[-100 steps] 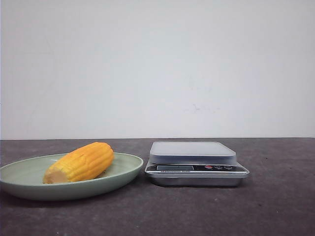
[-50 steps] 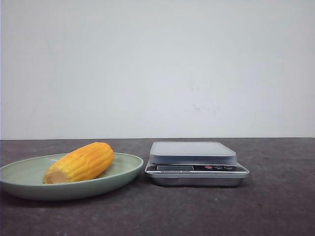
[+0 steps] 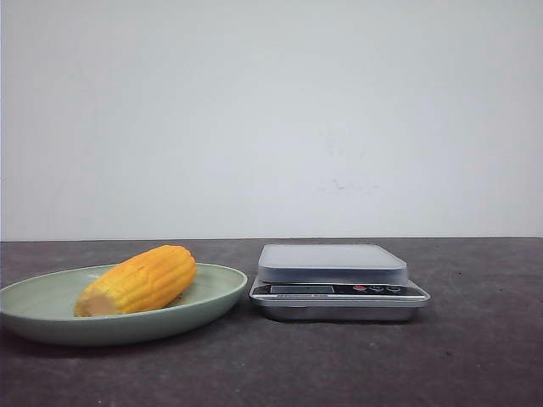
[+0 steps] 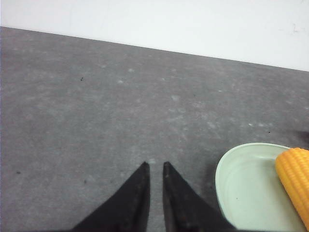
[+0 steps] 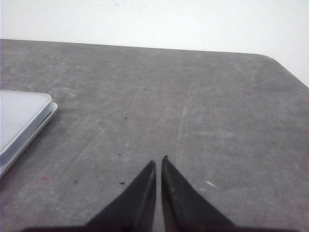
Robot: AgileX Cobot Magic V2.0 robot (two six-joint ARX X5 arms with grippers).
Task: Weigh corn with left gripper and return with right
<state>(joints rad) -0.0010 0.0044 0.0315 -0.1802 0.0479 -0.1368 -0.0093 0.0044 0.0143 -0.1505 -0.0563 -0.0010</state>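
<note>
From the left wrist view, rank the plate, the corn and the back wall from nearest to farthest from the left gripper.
Measured from the left gripper:
1. Green plate: its rim lies just beside the fingertips.
2. Corn: on the plate, past its near rim.
3. White wall: beyond the table's far edge.

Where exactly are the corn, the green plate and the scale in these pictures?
corn (image 3: 140, 279): front view, middle of the ridged yellow side.
green plate (image 3: 219, 292): front view, bare rim next to the scale.
scale (image 3: 331, 255): front view, centre of the pale weighing platform.
</note>
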